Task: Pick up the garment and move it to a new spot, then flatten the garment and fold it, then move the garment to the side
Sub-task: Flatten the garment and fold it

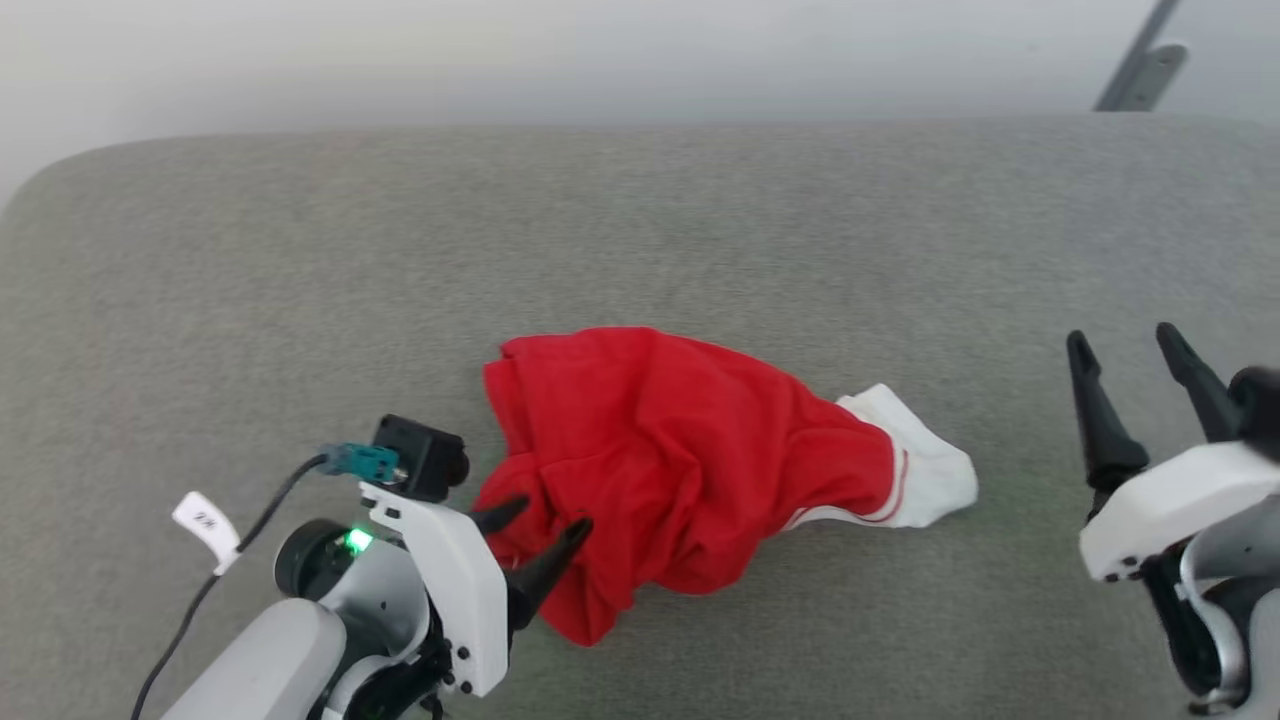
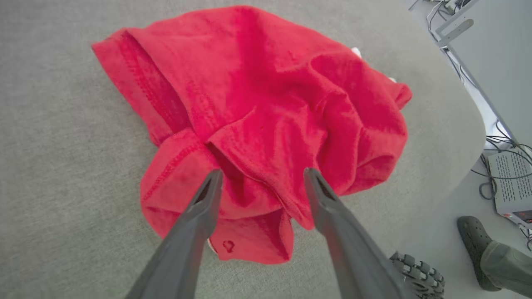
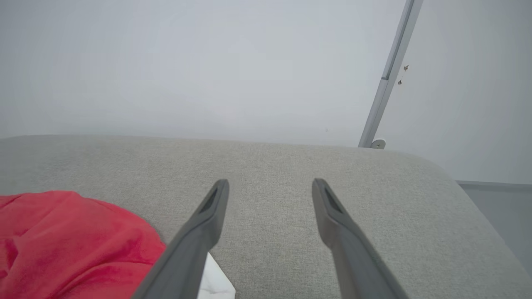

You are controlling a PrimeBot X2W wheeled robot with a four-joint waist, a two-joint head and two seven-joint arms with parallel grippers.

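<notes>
The garment [image 1: 670, 450] lies crumpled in a heap on the grey cushion, bright red, with a white cuff [image 1: 925, 465] sticking out to the right. My left gripper [image 1: 548, 525] stands open at the heap's lower left edge, its fingertips over the folds [image 2: 259, 174] with red cloth between them. Whether the fingers touch the cloth I cannot tell. My right gripper [image 1: 1125, 345] is open at the right, apart from the cuff, over bare cushion [image 3: 270, 187]. The right wrist view catches the garment [image 3: 70, 245] at its lower left.
The grey cushion [image 1: 640, 230] spreads wide around the heap; its far edge meets a pale wall. In the left wrist view, past the cushion's edge, are a person's foot [image 2: 474, 243], cables and a grey box [image 2: 513, 182] on the floor. A metal post [image 3: 388, 74] stands behind.
</notes>
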